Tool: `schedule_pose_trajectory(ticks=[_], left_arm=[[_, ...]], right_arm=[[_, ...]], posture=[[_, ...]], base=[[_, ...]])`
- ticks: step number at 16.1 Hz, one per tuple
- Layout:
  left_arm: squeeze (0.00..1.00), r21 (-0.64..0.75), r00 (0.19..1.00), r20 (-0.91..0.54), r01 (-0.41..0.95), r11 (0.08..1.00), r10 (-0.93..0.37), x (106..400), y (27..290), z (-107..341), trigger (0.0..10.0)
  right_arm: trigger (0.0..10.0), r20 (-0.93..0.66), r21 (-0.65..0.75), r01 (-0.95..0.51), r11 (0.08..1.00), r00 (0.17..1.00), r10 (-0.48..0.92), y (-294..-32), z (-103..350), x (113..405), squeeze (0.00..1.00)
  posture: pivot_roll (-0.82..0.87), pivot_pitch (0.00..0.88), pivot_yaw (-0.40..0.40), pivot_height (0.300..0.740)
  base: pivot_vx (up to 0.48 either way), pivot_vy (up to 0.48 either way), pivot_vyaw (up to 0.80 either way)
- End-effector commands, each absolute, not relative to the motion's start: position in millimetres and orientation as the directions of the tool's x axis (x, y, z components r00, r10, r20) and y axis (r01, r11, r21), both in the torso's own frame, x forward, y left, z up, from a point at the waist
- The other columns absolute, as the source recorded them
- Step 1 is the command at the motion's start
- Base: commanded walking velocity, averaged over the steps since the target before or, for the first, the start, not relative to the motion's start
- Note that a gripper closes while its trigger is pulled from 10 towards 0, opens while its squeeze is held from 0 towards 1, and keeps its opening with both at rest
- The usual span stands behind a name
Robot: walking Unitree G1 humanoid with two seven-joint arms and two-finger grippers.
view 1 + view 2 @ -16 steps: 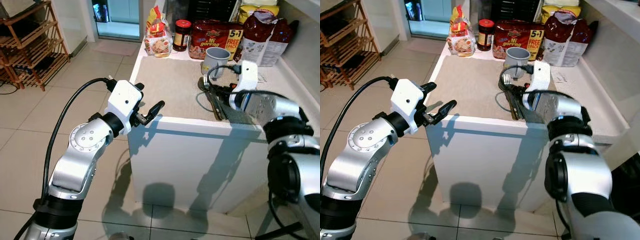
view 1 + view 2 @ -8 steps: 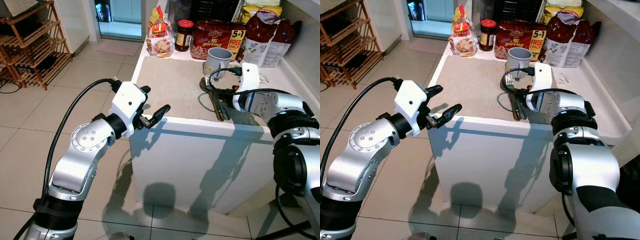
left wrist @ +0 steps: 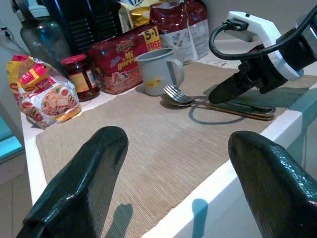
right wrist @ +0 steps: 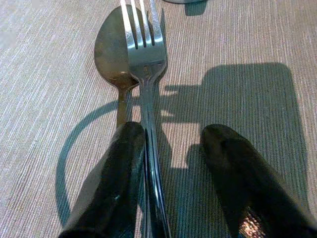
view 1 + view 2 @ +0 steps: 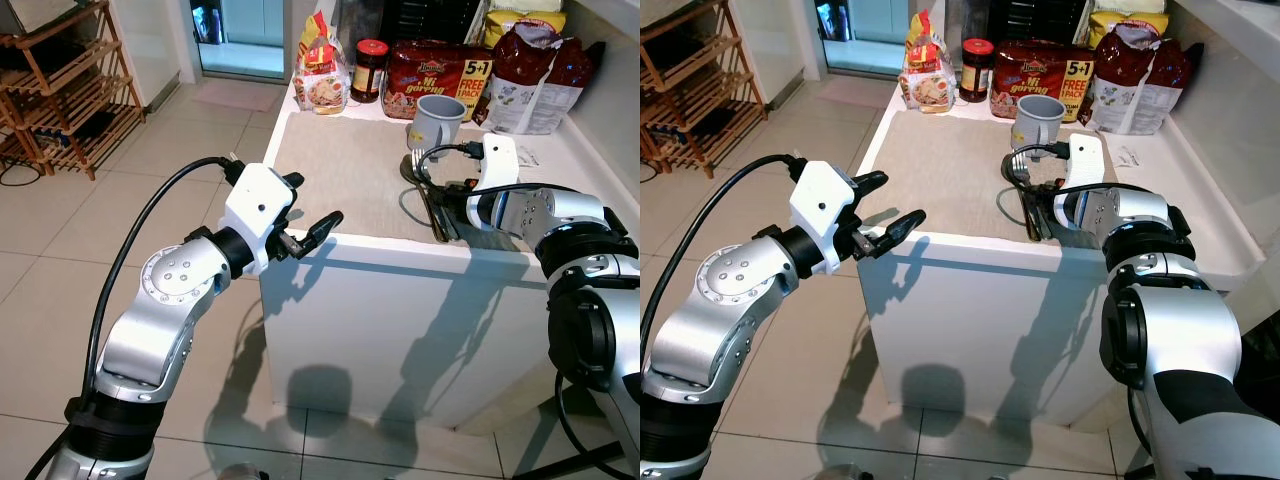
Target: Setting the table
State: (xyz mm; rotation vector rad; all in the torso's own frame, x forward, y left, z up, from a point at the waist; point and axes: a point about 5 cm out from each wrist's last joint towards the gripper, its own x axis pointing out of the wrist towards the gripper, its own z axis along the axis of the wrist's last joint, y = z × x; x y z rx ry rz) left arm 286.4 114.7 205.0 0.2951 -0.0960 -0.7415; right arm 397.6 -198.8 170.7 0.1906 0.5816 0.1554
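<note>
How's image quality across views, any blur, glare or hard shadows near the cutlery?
Right wrist view: sharp; hard shadow of the right end effector falls on the placemat beside the fork. Left wrist view: left end effector fingers soft, mug crisp. Eye views: sharp, strong arm shadows on the counter front.

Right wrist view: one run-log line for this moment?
right gripper: open, low over beige woven placemat | silver metal fork: overlaps steel spoon, between fingers | left gripper: open, off counter edge

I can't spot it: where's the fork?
The fork lies on the placemat beside the spoon, just before the mug, under the right gripper.
</note>
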Motion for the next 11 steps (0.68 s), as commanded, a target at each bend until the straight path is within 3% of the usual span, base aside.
schedule_pose_trajectory(ticks=[1,11], left_arm=[[0.0,0.307,0.714,-0.034,0.673,0.672,-0.699,282.7,111.1,204.5,10.0],[0.0,0.301,0.701,-0.058,0.691,0.657,-0.711,280.3,110.5,201.7,10.0]], right_arm=[[0.0,-0.538,0.203,-0.089,0.975,0.822,0.187,-203.1,172.4,397.4,0.0],[0.0,-0.56,0.196,-0.104,0.975,0.804,0.199,-200.5,168.1,395.9,0.0]], posture=[[0.1,0.0,-0.048,0.74],[0.1,0.0,-0.048,0.74]], base=[[0.0,0.0,0.0],[0.0,0.0,0.0]])
